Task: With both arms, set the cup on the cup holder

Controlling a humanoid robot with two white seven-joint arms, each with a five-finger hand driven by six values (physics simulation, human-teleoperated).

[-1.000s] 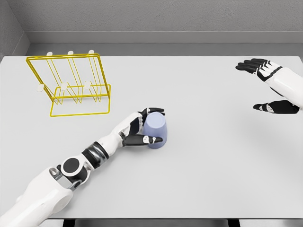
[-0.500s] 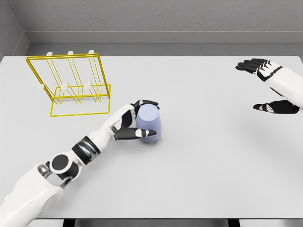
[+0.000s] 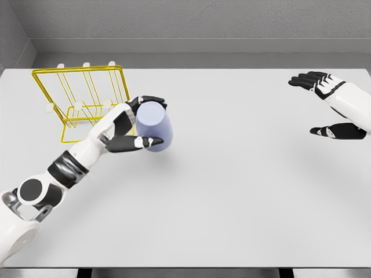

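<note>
Yellow wire cup holder (image 3: 87, 104) stands at the far left of the table (image 3: 243, 191). Just right of it the left hand (image 3: 134, 124) has its fingers wrapped around the lavender cup (image 3: 153, 126), carried near the holder but not hung on a peg. Well right of the holder, the right hand (image 3: 333, 107) idles, fingers spread. Pickup looks done; placing is left.
</note>
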